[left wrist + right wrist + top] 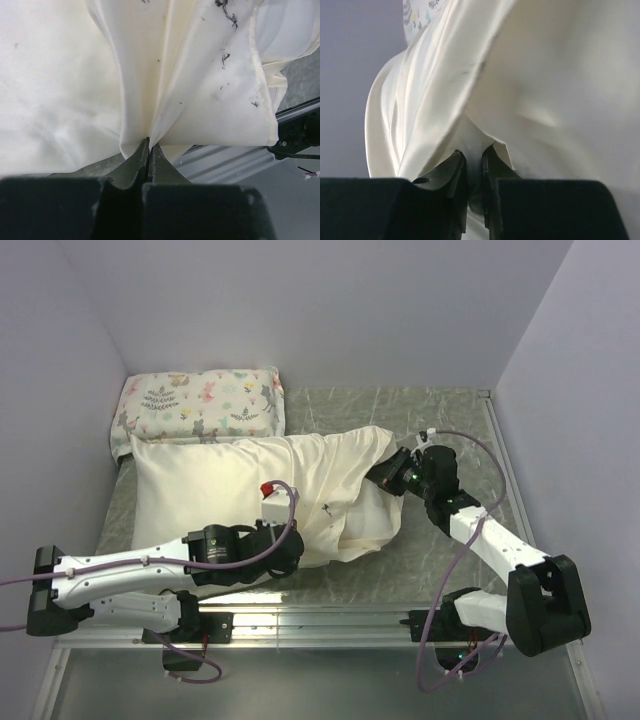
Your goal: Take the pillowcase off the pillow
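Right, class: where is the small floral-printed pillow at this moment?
In the top view, the small floral-printed pillow lies in the far left corner of the table, just behind the large cream fabric pillowcase.

Left gripper [149,150] pinching a gathered fold of cream pillowcase [200,90], metal rail [225,165] beyond

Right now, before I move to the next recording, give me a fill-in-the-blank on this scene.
The left gripper is ___ on a fold of the pillowcase.
The right gripper pinches the pillowcase at its ___ end.
The printed pillow lies at the table's far ___ corner.
Missing: shut; right; left.
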Robot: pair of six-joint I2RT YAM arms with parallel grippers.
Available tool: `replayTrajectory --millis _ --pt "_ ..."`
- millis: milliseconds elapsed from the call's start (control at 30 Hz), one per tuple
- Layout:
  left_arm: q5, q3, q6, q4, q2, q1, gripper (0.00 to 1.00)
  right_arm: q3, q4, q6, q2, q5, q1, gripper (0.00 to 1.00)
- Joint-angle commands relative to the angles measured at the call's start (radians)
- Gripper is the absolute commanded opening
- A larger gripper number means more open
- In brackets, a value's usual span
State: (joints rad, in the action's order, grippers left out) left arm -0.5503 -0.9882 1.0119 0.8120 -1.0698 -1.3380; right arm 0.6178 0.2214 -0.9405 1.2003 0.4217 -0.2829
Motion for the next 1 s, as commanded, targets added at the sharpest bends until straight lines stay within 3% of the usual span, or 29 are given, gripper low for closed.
replayTrajectory --millis 0,167,467,533,567,767,967 --pt "0.075 0.031 0.013 0.161 0.002 -0.02 0.01 0.105 0.09 0.005 0.018 -0.153 0.062 0.08" --pt "0.032 0.063 0.011 0.093 -0.048 -0.003 0.0 0.128 0.093 0.022 0.042 -0.109 0.045 0.06" --pt "0.064 0.083 -0.068 -0.24 -0.251 0.071 0.02 0.077 0.069 0.074 -0.05 -0.081 -0.042 0.07" --pt "0.073 0.079 -0.088 -0.29 -0.26 0.071 0.14 0.109 -0.005 0.103 -0.059 -0.141 -0.088 0.08" --pt "0.075 0.069 -0.093 -0.3 -0.263 0.071 0.25 0.115 -0.019 0.12 -0.059 -0.147 -0.101 0.09" --pt "0.087 -0.019 -0.133 -0.277 -0.288 0.053 0.51 0.115 -0.051 0.137 -0.09 -0.176 -0.13 0.08" --pt "0.099 -0.143 -0.17 -0.206 -0.208 0.031 0.55 0.109 -0.123 0.18 -0.182 -0.219 -0.144 0.06"
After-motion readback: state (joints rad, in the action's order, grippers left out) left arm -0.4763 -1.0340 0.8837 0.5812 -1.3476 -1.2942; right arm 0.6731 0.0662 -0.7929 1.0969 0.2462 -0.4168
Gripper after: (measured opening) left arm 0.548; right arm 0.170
